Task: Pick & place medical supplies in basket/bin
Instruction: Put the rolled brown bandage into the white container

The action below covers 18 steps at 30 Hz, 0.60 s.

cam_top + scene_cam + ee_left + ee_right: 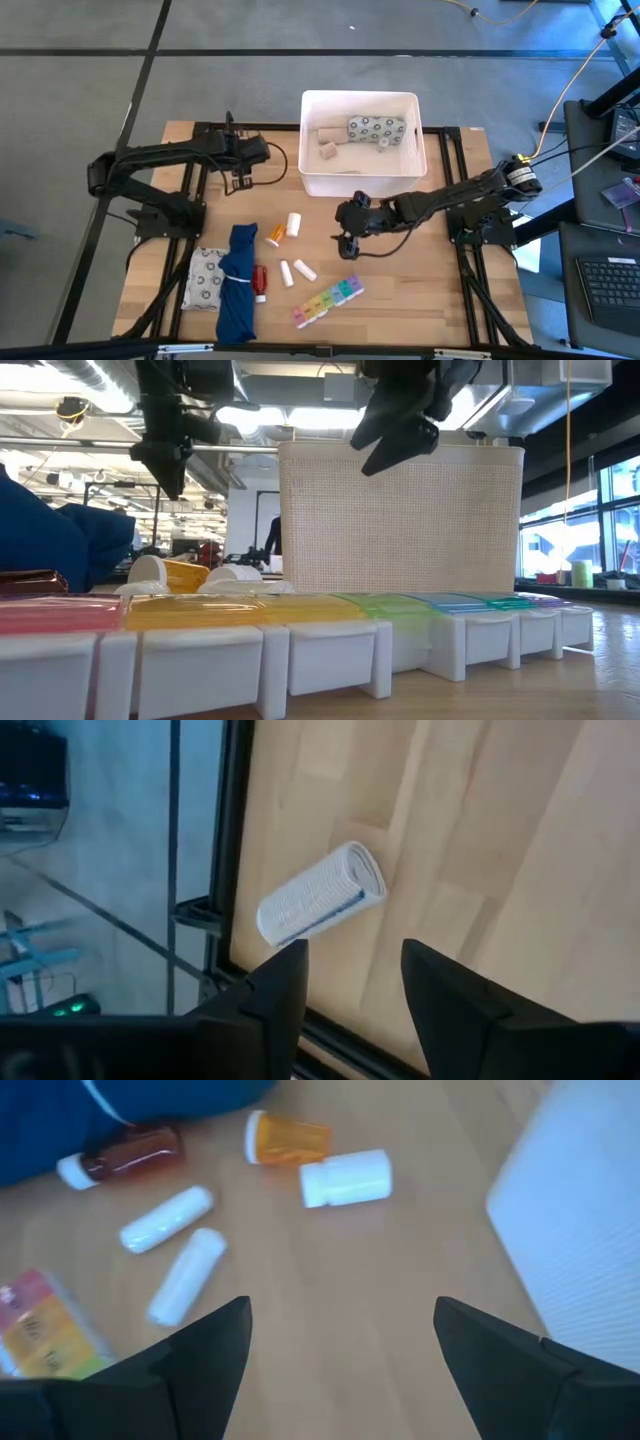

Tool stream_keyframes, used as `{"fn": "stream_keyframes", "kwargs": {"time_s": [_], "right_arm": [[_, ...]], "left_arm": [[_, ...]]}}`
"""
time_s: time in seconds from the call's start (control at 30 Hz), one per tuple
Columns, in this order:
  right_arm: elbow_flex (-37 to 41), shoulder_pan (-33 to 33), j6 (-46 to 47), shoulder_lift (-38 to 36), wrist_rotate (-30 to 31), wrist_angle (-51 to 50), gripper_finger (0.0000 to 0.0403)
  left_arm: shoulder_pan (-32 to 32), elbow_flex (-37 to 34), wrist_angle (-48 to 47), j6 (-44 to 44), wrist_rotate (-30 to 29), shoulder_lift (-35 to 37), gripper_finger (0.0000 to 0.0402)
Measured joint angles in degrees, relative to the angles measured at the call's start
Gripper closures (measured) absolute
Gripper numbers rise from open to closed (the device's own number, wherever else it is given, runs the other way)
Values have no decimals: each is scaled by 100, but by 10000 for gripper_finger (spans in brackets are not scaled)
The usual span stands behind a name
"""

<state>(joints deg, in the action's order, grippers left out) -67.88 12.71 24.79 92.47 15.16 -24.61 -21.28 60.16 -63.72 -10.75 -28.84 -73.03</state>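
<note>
Overhead, ribbed gauze roll (322, 903) on smooth wood.

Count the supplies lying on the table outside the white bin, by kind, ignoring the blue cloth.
Pill bottles: 3
Small white rolls: 2
Gauze roll near the table edge: 1
Rainbow pill organizer: 1
Patterned packet: 1
Total: 8
</note>
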Motion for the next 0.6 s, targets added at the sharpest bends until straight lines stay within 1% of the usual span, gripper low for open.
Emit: {"fn": "stream_keyframes", "kwargs": {"time_s": [0.1,0.2,0.3,0.43,0.5,0.6], "right_arm": [[0,-136,-87,0,26,-102,89],[0,-241,-91,0,32,-149,89],[0,-326,-104,0,30,-170,89],[0,-401,-8,0,31,-214,89],[-2,-404,99,0,42,-320,89],[-2,-395,194,1,39,-417,89]], "left_arm": [[-82,0,164,-93,19,-23,242],[-128,-4,110,-353,234,-42,227],[-137,-4,91,-729,582,-108,192],[-135,-4,89,-1182,635,-237,139],[-133,-4,102,-1168,654,-244,125],[-126,-4,130,-588,781,-251,119]]}}
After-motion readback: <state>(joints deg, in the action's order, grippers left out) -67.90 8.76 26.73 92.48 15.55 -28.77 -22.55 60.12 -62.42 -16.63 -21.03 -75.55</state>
